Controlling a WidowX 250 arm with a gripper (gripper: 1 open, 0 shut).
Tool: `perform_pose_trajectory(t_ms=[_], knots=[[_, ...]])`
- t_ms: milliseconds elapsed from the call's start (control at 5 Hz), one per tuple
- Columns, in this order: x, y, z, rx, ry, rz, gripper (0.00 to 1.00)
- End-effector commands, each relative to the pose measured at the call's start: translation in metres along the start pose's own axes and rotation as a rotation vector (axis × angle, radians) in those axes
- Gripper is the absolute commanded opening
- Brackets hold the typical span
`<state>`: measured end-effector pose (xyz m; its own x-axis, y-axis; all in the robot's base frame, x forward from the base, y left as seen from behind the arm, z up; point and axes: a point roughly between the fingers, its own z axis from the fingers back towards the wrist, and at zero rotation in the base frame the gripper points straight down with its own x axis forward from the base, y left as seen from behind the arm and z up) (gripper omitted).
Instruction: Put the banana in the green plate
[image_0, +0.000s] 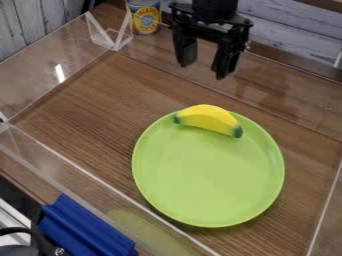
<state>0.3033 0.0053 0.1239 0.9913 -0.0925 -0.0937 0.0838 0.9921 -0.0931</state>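
The yellow banana (210, 119) with a dark green tip lies on the far rim area of the round lime-green plate (207, 175), which rests on the wooden table. My black gripper (206, 55) hangs above the table behind the plate, well clear of the banana. Its fingers (226, 58) stand apart and nothing is between them.
Clear plastic walls (54, 70) fence the wooden surface on the left, front and right. A yellow-labelled can (144, 18) stands at the back left beyond the wall. A blue object (80, 234) lies at the bottom left outside the enclosure.
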Motion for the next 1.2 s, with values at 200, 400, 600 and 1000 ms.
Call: perform_pose_trajectory(t_ms=[200, 400, 600, 1000], knots=[[-0.004, 0.030, 0.015, 0.012, -0.043, 0.074, 1.00], [-0.010, 0.056, 0.021, 0.029, -0.053, 0.114, 1.00], [-0.017, 0.088, 0.028, 0.049, -0.061, 0.151, 1.00], [-0.021, 0.125, 0.025, 0.091, -0.059, 0.140, 1.00]])
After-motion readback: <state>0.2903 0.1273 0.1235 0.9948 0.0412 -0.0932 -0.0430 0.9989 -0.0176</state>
